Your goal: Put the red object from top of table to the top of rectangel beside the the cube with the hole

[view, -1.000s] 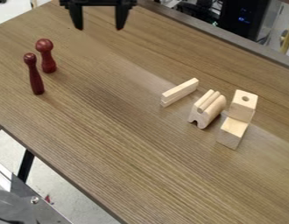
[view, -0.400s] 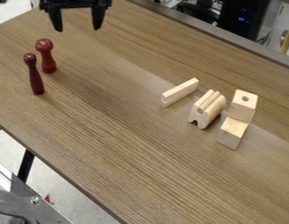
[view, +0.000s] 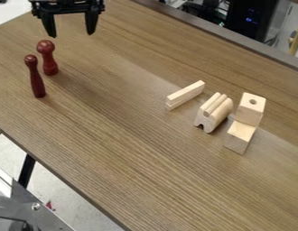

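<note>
While the gripper (view: 72, 35) is spread wide and empty, the round-headed red pin (view: 49, 61) and slimmer red pin (view: 36, 79) are stood on the table (view: 133, 149); grasping and placement on the rectangular block (view: 240, 136) beside the holed cube (view: 250, 110) must be done.

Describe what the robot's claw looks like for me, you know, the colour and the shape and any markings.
The claw is black all over. It has two matching fingers, each broad at the top and tapering to a narrow tip, mounted under a wide, angular black crosspiece. I can't make out any markings on it.
</note>
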Motion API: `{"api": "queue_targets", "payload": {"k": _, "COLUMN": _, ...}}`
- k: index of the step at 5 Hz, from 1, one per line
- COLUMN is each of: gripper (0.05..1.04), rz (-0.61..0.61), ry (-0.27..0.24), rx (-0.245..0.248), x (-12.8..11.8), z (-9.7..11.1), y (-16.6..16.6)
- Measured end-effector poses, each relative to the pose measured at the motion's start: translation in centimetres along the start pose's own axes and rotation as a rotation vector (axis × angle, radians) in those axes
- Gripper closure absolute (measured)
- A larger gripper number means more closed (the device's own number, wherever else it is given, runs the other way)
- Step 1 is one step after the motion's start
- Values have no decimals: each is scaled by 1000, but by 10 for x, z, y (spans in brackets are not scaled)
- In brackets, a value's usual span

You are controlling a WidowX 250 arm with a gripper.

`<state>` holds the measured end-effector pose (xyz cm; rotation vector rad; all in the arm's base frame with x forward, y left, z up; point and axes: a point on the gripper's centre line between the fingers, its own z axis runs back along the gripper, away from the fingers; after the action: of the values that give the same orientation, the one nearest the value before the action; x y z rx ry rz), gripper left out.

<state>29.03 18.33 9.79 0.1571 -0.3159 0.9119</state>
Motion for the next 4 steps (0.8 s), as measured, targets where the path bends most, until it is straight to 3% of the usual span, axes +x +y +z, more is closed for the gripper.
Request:
{"api": "queue_targets", "payload": {"k": 2, "gripper": 83, "rz": 1, "ry": -12, "rx": 47, "x": 4, "z": -5, "y": 10}}
{"api": "queue_targets", "payload": {"k": 4, "gripper": 83, "rz": 8, "ry": -2, "rx": 135, "x": 4, "z": -17, "y": 29}}
